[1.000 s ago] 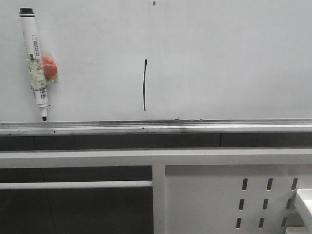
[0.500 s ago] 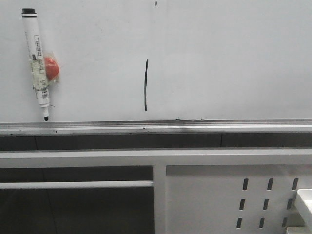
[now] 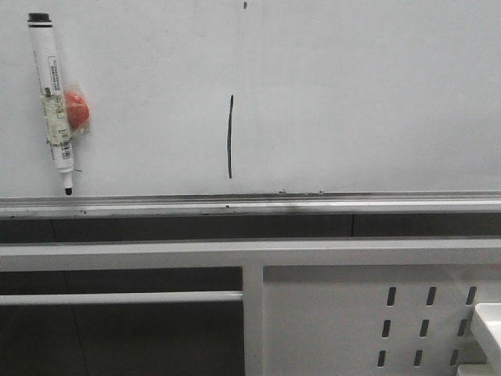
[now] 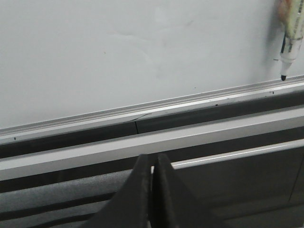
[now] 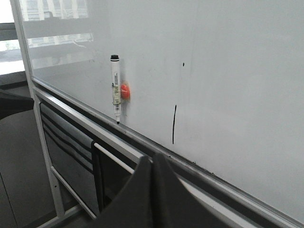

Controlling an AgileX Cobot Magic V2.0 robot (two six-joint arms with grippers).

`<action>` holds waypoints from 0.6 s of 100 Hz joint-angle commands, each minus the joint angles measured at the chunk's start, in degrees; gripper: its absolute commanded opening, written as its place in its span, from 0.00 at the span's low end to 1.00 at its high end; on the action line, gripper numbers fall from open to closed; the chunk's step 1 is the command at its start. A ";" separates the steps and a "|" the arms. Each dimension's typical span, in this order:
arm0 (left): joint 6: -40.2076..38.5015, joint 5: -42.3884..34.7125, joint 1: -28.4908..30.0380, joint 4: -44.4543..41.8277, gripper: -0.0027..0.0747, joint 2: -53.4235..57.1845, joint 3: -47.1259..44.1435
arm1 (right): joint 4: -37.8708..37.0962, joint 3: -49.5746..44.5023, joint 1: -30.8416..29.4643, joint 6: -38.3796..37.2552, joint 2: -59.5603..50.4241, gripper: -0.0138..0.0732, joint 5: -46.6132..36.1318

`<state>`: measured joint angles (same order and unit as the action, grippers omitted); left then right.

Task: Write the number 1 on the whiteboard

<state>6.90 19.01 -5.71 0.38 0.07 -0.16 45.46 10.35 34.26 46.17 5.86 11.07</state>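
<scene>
The whiteboard [image 3: 352,94] fills the upper front view, with a silver rail [image 3: 250,205] along its lower edge. A thin black, slightly bowed vertical stroke, the number 1 [image 3: 230,136], stands near the board's middle; it shows too in the right wrist view [image 5: 174,124]. A white marker pen [image 3: 52,102] with a red blob beside it clings to the board at the left, tip down. My left gripper [image 4: 152,164] is shut and empty, below the rail. My right gripper [image 5: 152,161] is shut and empty, away from the board. Neither gripper appears in the front view.
A tiny dark dot [image 3: 245,5] sits high on the board above the stroke. Below the rail runs a white frame bar [image 3: 250,252] and a white metal panel with oblong slots [image 3: 368,321]. A white object's corner [image 3: 489,325] shows at the lower right.
The whole front view shifts a few pixels sideways and back; the marker and stroke keep their places on the board. No gripper enters the front view.
</scene>
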 commanded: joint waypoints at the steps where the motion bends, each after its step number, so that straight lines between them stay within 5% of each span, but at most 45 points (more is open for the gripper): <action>1: -3.42 -3.69 1.49 -1.63 0.01 -1.14 -2.09 | 0.59 1.47 -0.25 0.10 0.59 0.08 -3.39; 22: -6.90 -3.27 6.15 -3.83 0.01 0.33 -2.09 | 0.59 1.47 -0.25 0.10 0.59 0.08 -3.39; 60: -3.95 -2.53 6.23 -1.38 0.01 1.53 -2.09 | 0.59 1.47 -0.25 0.10 0.59 0.08 -3.39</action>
<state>2.43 19.48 0.41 -2.12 0.33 -0.16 45.55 10.35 34.26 46.17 5.86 11.07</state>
